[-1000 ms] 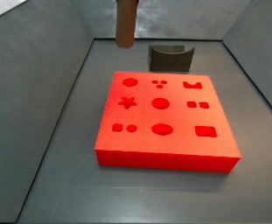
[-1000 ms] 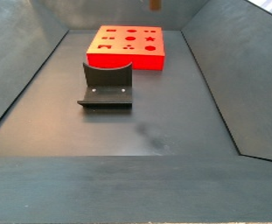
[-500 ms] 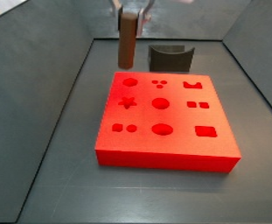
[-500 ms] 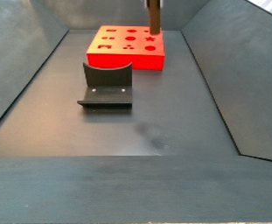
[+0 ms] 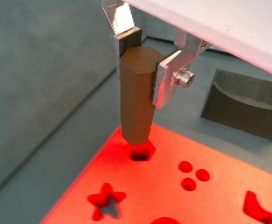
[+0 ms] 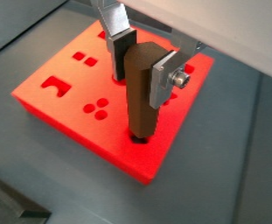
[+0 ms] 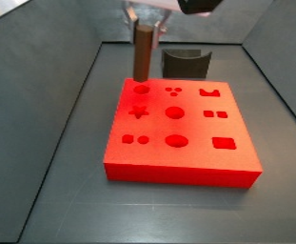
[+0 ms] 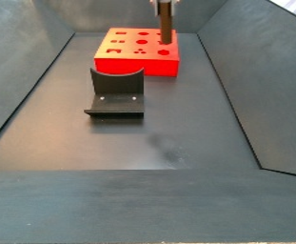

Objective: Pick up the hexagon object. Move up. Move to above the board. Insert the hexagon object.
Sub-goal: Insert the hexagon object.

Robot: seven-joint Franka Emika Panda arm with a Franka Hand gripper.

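Note:
My gripper (image 5: 148, 59) is shut on the top of the hexagon object (image 5: 136, 96), a tall brown peg that hangs upright. In both wrist views the silver fingers (image 6: 163, 79) clamp its upper end. The board (image 7: 188, 143) is a red-orange slab with darker cut-outs. The peg's lower end stands at the mouth of a hexagonal hole (image 5: 141, 152) near the board's far left corner in a side view (image 7: 141, 89). I cannot tell whether the tip has entered. In a side view the peg (image 8: 167, 23) stands over the board's near right part.
The dark fixture (image 7: 185, 63) stands on the floor just behind the board; in a side view (image 8: 117, 91) it lies in front of it. Grey sloping walls (image 7: 49, 76) enclose the floor on all sides.
The gripper has come down with the peg. Its lower end has dropped from well above the board's far left corner to the mouth of the hole.

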